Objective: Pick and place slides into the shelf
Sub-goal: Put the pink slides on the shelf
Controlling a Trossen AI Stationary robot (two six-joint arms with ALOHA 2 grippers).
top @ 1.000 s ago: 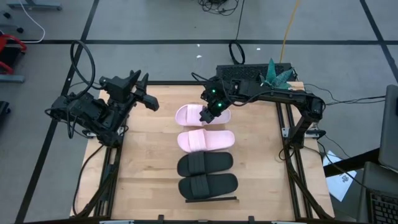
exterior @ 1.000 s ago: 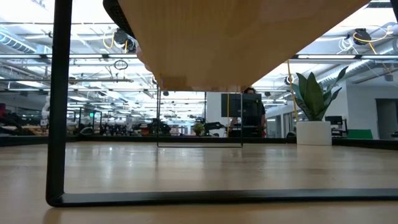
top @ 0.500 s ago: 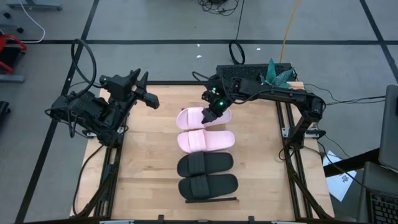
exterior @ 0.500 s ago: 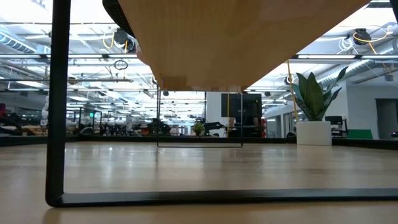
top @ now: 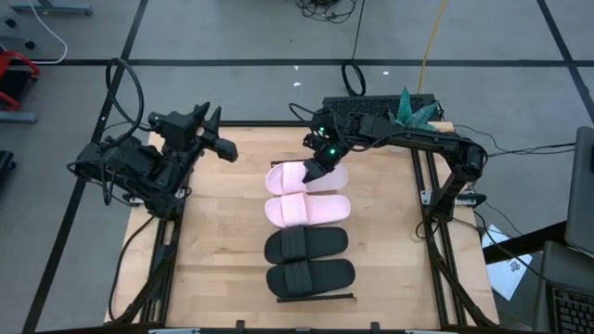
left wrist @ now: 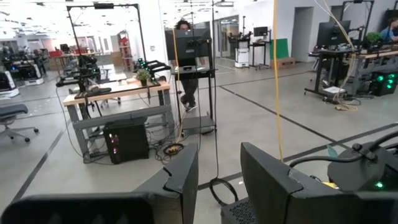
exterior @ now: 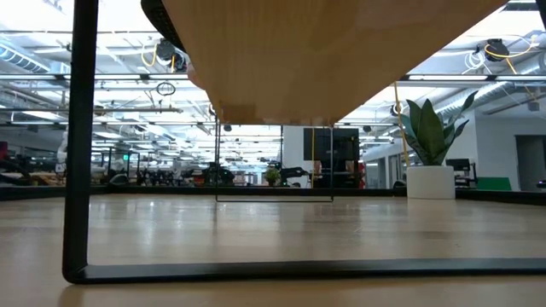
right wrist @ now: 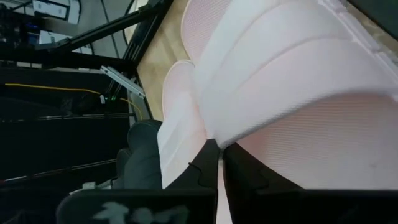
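Seen from above, the left hand (top: 225,153) hangs idle over the left rear part of the table (top: 213,260), away from the footwear; in its wrist view its two dark fingers (left wrist: 186,180) stand apart with nothing between them, so it is open and empty. Toward the middle, four slides lie in a column running front to rear. The two black slides (top: 308,262) sit one behind the other at the near end, the front one just behind the shelf's dark end rail (top: 316,298). Behind them lies one pink slide (top: 307,210), flat and straight. The low view looks under the shelf (exterior: 324,51), showing its light wood underside and dark frame. These three look placed, so the job appears nearly done. The rearmost pink slide (top: 297,176) is the one being handled. To the right, the right hand (top: 316,169) reaches in from the rear right and sits on that slide's right half, by the strap. In the right wrist view its fingertips (right wrist: 202,165) are closed on the pink strap's edge, so it is gripping the slide. Setting this last slide down and letting go is what seems left.
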